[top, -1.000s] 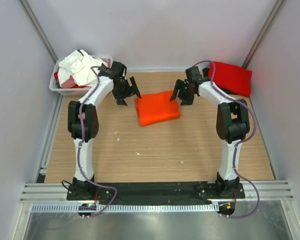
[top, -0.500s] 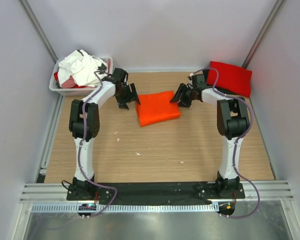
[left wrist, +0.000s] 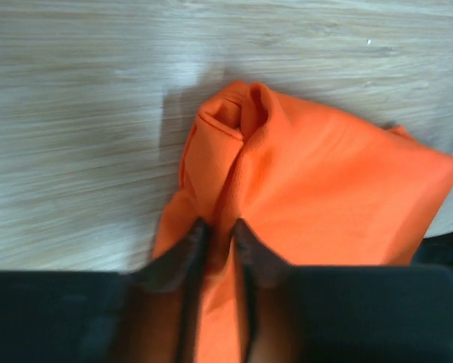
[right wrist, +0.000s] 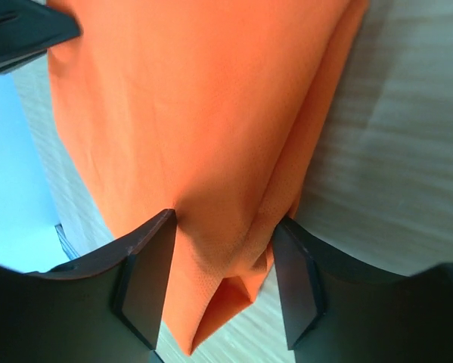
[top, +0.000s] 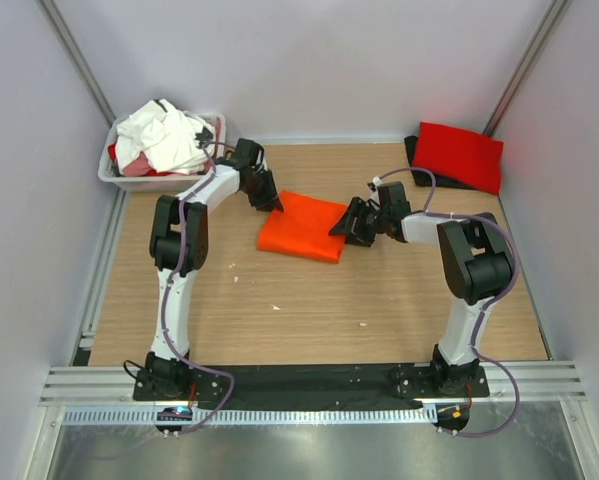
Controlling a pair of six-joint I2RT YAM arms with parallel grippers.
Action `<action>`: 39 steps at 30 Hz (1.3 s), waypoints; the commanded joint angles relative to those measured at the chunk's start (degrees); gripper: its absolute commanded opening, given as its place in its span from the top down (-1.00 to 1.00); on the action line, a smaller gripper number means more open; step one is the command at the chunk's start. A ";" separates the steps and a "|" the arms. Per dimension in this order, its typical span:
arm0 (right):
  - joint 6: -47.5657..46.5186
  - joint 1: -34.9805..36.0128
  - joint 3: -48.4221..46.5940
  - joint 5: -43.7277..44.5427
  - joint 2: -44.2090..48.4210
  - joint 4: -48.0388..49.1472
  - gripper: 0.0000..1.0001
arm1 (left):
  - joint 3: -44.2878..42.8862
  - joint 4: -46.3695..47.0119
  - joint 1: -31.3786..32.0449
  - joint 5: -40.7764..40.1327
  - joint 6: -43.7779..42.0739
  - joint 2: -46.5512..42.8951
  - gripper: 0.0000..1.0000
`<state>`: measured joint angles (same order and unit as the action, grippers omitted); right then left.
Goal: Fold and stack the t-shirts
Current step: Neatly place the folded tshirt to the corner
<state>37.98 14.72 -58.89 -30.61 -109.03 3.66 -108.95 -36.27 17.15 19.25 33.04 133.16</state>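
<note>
The folded bright orange t-shirt [top: 299, 228] lies flat on the wooden table, a little behind its middle. My left gripper [top: 271, 198] is at the shirt's far left corner. In the left wrist view it [left wrist: 218, 225] is shut on a ridge of the orange cloth [left wrist: 324, 197]. My right gripper [top: 344, 228] is low at the shirt's right end. In the right wrist view its jaws [right wrist: 224, 223] are opening on both sides of a thick bunch of orange fabric [right wrist: 196, 113]. A folded red t-shirt [top: 462, 155] lies at the far right, with a dark cloth edge [top: 413, 148] showing beside it.
A white plastic tub [top: 119, 176] in the far left corner holds crumpled white shirts [top: 164, 135] and a bit of red cloth. Grey walls close in the table on three sides. Both arm bases stand at the near edge.
Both grippers dropped to the orange t-shirt's ends and closed on it. The shirt has shifted toward the near left and turned, now lying slanted.
</note>
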 commanded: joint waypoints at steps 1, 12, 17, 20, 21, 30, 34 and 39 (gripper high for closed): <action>-1.75 0.31 1.94 3.35 5.14 -2.75 -0.25 | 5.38 5.41 1.66 1.06 -2.19 -3.25 0.71; -6.86 -7.86 3.26 8.99 13.95 -10.43 -0.59 | 4.10 4.11 1.57 -0.26 -3.06 -2.12 1.00; -6.25 -9.01 0.28 8.73 6.57 -7.45 -0.57 | 1.90 2.70 1.57 -0.17 -3.77 0.60 1.00; -5.02 -8.92 -2.71 6.53 0.24 -5.51 -0.49 | 0.14 0.77 1.57 -0.70 -3.94 2.53 1.00; -4.58 -8.66 -3.15 5.83 -0.65 -4.90 -0.47 | -0.73 0.42 1.57 -0.79 -4.12 3.06 1.00; 1.92 -1.45 -3.25 6.53 -7.68 3.00 -0.34 | -1.97 -0.38 1.49 -1.40 -4.74 7.02 1.00; 4.03 -1.45 -2.54 6.70 -8.21 5.39 -0.17 | -1.97 -0.55 1.22 -1.23 -4.82 8.16 1.00; 7.98 -1.54 0.35 6.18 -7.51 10.91 0.28 | -1.88 -0.64 0.96 -1.05 -4.82 8.69 1.00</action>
<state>43.57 13.04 -61.28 -26.02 -114.80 14.24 -111.94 -34.50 18.37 22.13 30.70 137.32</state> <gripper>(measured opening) 0.396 0.010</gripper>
